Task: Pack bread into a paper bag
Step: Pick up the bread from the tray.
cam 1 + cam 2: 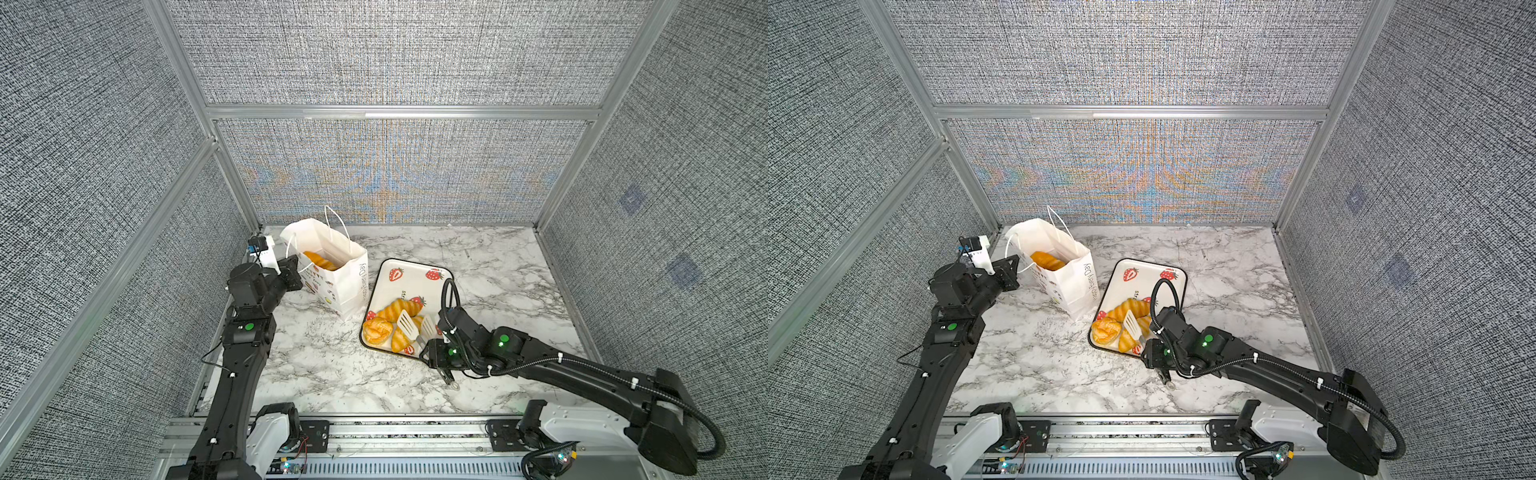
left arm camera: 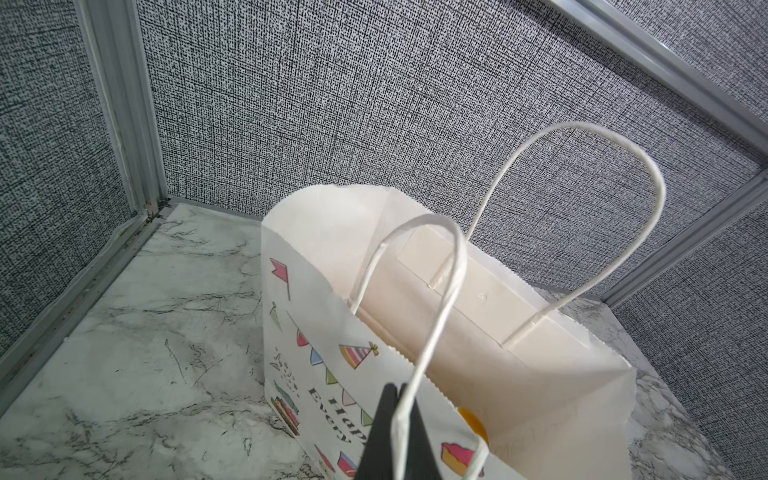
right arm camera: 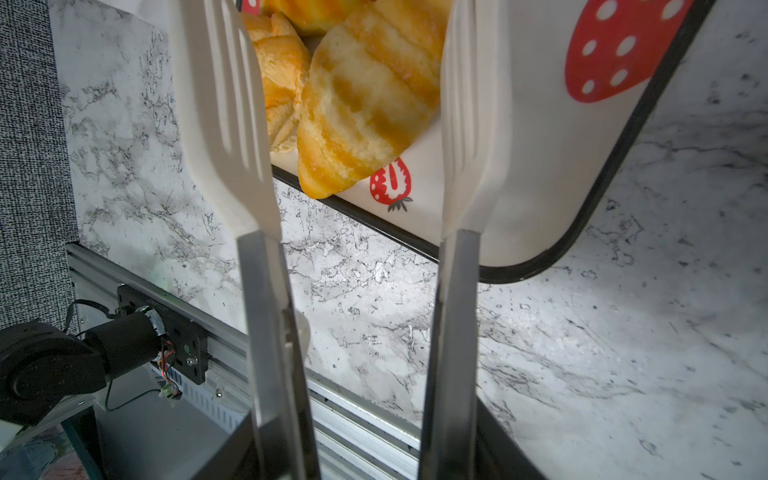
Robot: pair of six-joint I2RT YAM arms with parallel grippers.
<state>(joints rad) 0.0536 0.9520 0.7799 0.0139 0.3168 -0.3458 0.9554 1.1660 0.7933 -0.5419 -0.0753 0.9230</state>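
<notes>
The handle (image 2: 434,332) is pinched by the left gripper (image 2: 397,415), apparently holding the bag (image 1: 332,286) open. Open tongs (image 3: 224,124) are set astride a croissant (image 3: 365,104).

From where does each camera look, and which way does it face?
Top views: high behind the base, looking down on table, paper bag, tray; left arm, right arm show.
Left wrist: beside the bag, facing its mouth; left gripper shut on a handle.
Right wrist: low, facing the tray's bread past the tongs.
Shared: the bag, in top views and left wrist.
</notes>
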